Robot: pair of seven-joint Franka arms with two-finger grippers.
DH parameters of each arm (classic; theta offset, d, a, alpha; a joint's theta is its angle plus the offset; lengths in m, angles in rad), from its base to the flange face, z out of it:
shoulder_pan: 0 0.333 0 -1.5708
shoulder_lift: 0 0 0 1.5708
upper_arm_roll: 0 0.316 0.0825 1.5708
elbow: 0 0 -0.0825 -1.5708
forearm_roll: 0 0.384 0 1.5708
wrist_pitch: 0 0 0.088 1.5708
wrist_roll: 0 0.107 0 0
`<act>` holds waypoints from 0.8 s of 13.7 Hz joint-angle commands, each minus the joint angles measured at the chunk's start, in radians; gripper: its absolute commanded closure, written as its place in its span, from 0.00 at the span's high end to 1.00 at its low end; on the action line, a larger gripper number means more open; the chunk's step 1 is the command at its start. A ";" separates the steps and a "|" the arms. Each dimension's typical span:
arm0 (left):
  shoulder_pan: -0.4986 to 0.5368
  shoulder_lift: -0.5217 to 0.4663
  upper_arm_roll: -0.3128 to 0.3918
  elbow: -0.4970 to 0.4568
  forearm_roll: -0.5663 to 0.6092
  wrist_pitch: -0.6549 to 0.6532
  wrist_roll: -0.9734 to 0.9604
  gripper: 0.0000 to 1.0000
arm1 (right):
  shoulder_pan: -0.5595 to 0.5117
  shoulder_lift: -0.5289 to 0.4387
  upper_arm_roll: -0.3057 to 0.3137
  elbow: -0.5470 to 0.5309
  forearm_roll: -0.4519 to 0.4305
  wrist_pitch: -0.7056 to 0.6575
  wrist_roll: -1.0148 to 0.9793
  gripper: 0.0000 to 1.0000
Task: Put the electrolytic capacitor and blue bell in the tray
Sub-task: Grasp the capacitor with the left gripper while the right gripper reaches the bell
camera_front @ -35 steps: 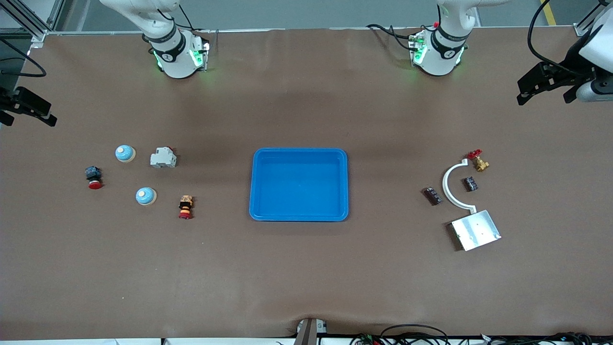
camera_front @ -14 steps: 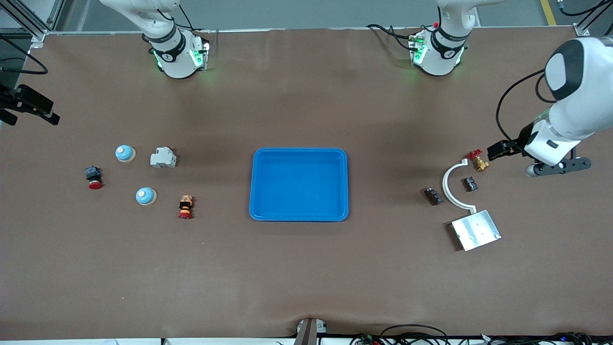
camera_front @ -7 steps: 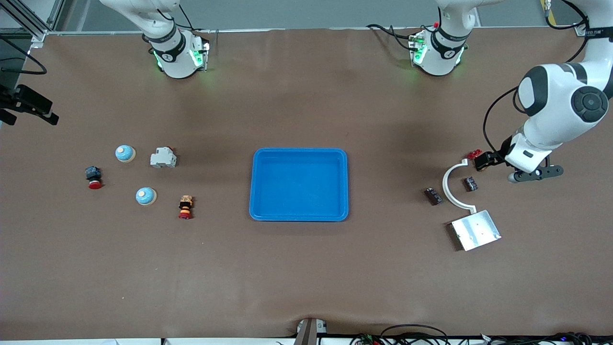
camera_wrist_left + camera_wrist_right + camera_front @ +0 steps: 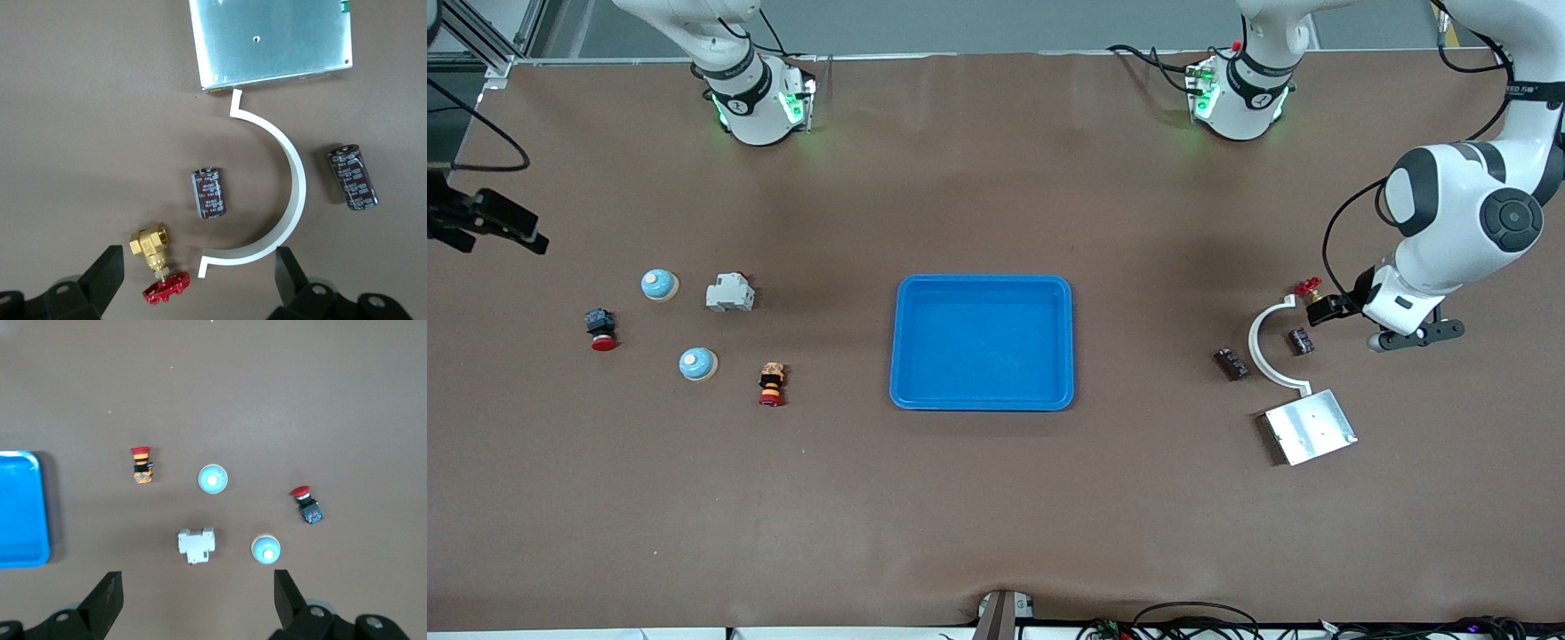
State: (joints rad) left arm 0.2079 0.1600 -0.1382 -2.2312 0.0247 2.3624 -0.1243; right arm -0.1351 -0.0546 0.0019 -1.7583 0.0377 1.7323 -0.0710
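Blue tray (image 4: 982,342) sits empty at the table's centre; two blue bells lie toward the right arm's end, at the tray's 9 o'clock in the front view, one (image 4: 659,284) farther from the front camera than the other (image 4: 697,364), among two red-capped buttons (image 4: 601,328) (image 4: 771,383) and a grey breaker (image 4: 729,292); right gripper (image 4: 193,603) hangs high over the table edge by them, fingers spread wide; two capacitors lie at the tray's 3 o'clock, one (image 4: 211,193) inside a white curved bracket (image 4: 283,200), one (image 4: 351,178) outside it, with a brass valve (image 4: 157,259) and a metal plate (image 4: 267,39) nearby; left gripper (image 4: 200,280) hovers over the inner capacitor and valve, fingers wide apart
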 commanded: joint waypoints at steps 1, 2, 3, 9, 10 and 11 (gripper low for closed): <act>0.007 0.025 -0.006 -0.002 0.026 0.037 -0.024 1.00 | -0.026 0.002 0.009 -0.169 -0.002 0.183 -0.009 1.00; 0.005 0.033 -0.006 -0.010 0.026 0.050 -0.041 1.00 | -0.027 0.002 0.009 -0.246 -0.002 0.273 -0.009 1.00; 0.005 0.039 -0.006 -0.022 0.026 0.072 -0.050 1.00 | -0.026 0.005 0.009 -0.306 -0.002 0.347 -0.009 1.00; 0.005 0.108 -0.003 -0.041 0.027 0.155 -0.051 1.00 | -0.018 0.188 0.010 -0.395 -0.001 0.594 -0.006 1.00; 0.005 0.122 -0.003 -0.042 0.027 0.162 -0.052 1.00 | -0.017 0.218 0.010 -0.397 -0.001 0.639 -0.004 1.00; 0.007 0.139 -0.003 -0.042 0.027 0.172 -0.052 0.96 | -0.017 0.254 0.012 -0.397 0.001 0.676 -0.001 1.00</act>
State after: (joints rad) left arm 0.2079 0.2761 -0.1386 -2.2637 0.0247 2.4995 -0.1552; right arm -0.1476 0.1393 0.0064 -2.1658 0.0377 2.3541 -0.0710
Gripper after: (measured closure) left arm 0.004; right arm 0.000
